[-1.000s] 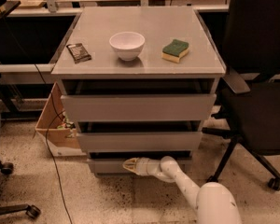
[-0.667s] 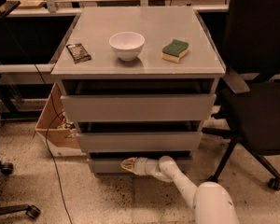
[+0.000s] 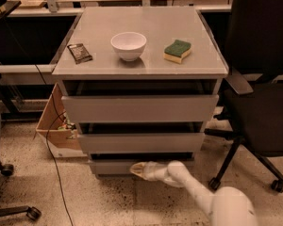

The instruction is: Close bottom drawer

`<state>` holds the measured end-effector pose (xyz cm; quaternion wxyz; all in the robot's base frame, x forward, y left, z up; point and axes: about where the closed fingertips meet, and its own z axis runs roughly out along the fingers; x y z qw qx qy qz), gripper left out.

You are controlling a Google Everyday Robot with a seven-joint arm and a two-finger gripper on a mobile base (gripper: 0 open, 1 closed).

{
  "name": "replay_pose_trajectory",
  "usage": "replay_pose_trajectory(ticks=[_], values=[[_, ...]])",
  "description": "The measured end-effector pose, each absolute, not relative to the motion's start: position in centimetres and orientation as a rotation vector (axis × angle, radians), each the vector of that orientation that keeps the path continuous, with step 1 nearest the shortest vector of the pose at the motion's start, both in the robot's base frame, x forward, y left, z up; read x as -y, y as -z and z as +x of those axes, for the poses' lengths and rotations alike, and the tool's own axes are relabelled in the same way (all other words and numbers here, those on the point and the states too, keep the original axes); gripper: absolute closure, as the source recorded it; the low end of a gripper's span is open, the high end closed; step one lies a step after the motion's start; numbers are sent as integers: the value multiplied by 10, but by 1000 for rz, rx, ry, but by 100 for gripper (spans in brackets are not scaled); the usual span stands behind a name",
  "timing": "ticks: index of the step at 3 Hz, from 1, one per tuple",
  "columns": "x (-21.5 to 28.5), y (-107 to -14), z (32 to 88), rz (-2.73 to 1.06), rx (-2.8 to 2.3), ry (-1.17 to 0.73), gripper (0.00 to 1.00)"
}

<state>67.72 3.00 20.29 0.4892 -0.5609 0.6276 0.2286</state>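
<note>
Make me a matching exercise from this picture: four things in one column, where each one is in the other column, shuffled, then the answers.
Things:
1. white bowl
2. green and yellow sponge
3. end effector
4. cardboard box

Places:
A. on the floor, left of the cabinet
B. low down, at the front of the bottom drawer
C. cabinet top, right side
D. cabinet top, middle

Pairs: 1-D, 2-C, 3-B, 4-A.

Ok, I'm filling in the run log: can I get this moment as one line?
task: close bottom drawer | gripper: at its front, centre | drawer fully shut: cannot tell | cabinet top: bowl, sponge
</note>
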Motion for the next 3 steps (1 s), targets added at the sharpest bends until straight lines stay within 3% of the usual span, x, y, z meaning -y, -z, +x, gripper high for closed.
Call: replay_pose_trajectory(ticks=[2,3], values=[[131,-207,601,-1277,-1849,-422,100],[106,-202,557,-1311,-1856,-512,96]])
